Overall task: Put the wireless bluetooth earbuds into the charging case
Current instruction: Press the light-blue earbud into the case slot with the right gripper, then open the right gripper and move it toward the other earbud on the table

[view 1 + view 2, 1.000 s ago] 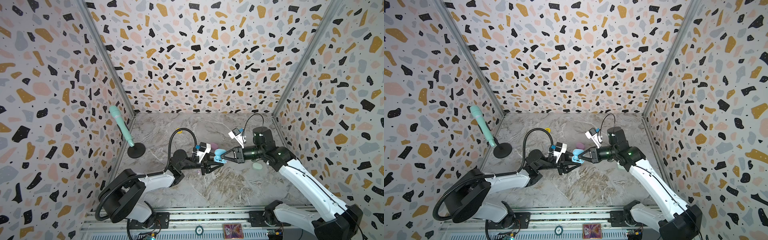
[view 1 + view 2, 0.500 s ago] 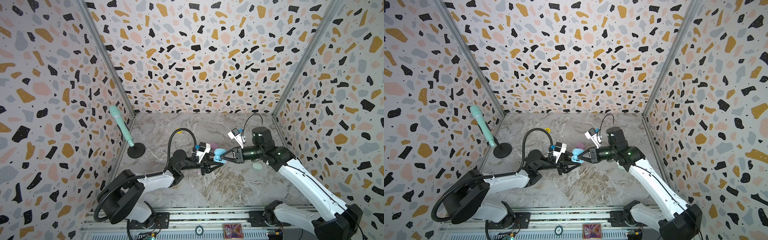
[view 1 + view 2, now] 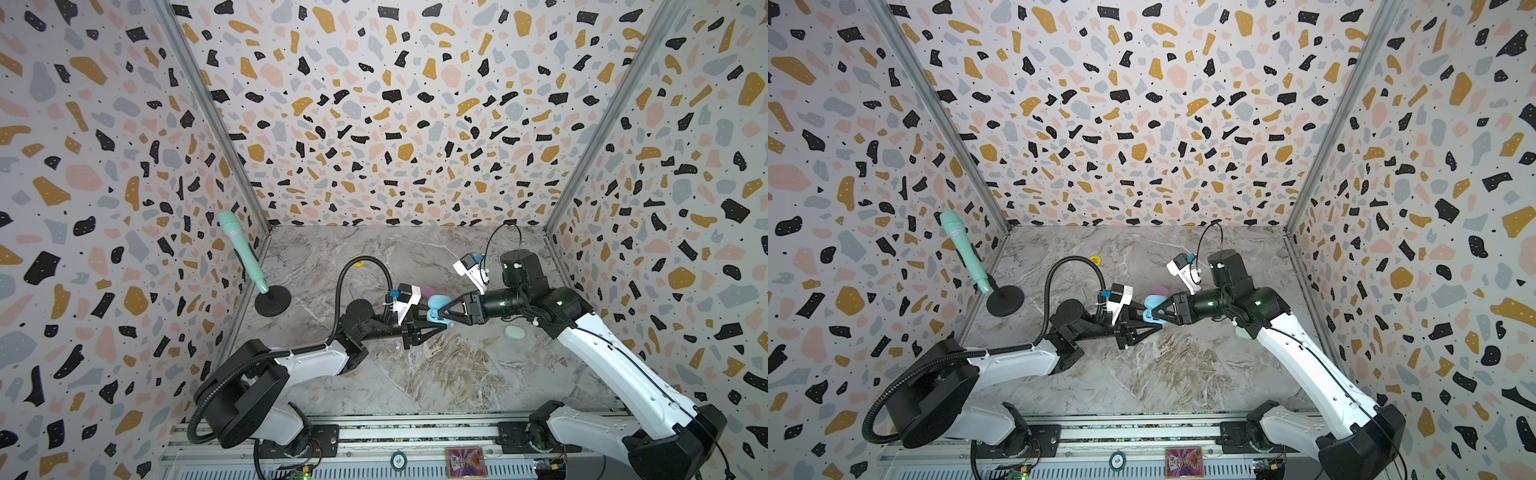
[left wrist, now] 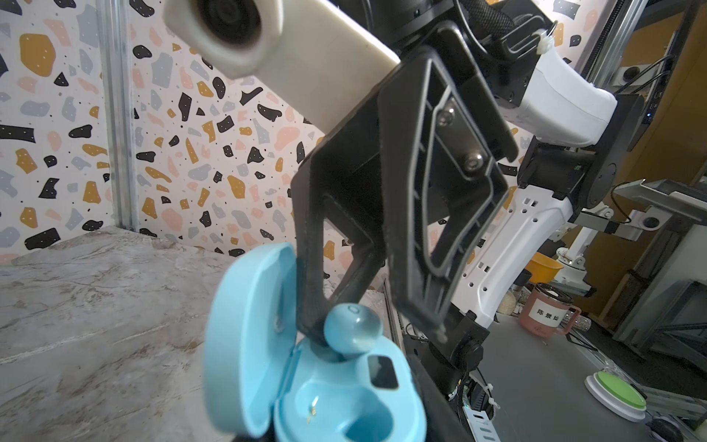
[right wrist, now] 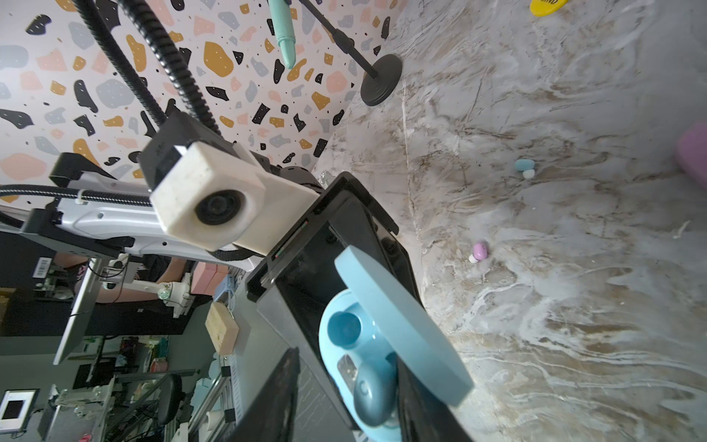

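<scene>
— While the blue earbud sits tipped in one socket of the blue charging case, apparently not pressed home, how is it entered for handling?

— Item: bud, one. Light, hard, glossy shell, judged slippery and apt to roll or pop out. Hold: across the rounded flanks, gently, never by the stem end. Look: pale blue bean with a small ring mark on its cap. The stem end is hidden in the socket.

— State of the tools?

— First, right gripper: jaws parted around the bud, one finger touching its side, the other standing clear. Second, left gripper: clamped on the case body, holding it above the marble table, lid hinged open.

— Case?

— Smooth blue oval with a small dark window between its sockets. Its second socket is empty. Rigid, though the lid looks the weak part.

— Other stock?

— Loose on the table: pink bud and blue bud, apart from each other.
</scene>
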Robot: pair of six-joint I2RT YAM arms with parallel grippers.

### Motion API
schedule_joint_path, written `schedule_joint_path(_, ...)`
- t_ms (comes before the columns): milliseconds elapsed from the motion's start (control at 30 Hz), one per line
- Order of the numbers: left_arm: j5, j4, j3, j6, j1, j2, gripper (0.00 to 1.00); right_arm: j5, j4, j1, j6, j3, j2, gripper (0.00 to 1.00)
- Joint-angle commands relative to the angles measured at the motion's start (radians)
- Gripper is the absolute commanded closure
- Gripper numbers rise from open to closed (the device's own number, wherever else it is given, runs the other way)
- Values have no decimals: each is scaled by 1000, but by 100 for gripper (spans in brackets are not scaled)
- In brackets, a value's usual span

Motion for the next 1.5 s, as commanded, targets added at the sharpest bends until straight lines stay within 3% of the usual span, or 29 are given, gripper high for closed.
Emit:
schedule_joint_path(0,52,81,-1,28,-19,-26,87,98,-50,-2,-36,46,2,51)
schedule_joint_path(367,3,68,-25,46,-6,-16,88,94,-86,11,-39,83,-24,39)
schedule_joint_path(633,-14,165,-72,-12,54,19,88,108,-87,65,-13,60,-73,32)
schedule_joint_path(1000,-77,58,-95,39,180,-76,88,218,84,220,72,-225,-146,27)
schedule_joint_path(1200,-119,0,-134,47,261,-161,89,348,138,230,22,-286,-50,26)
schedule_joint_path(1467,-190,-107,-172,70,331,-276,89,499,234,227,48,-231,213,26)
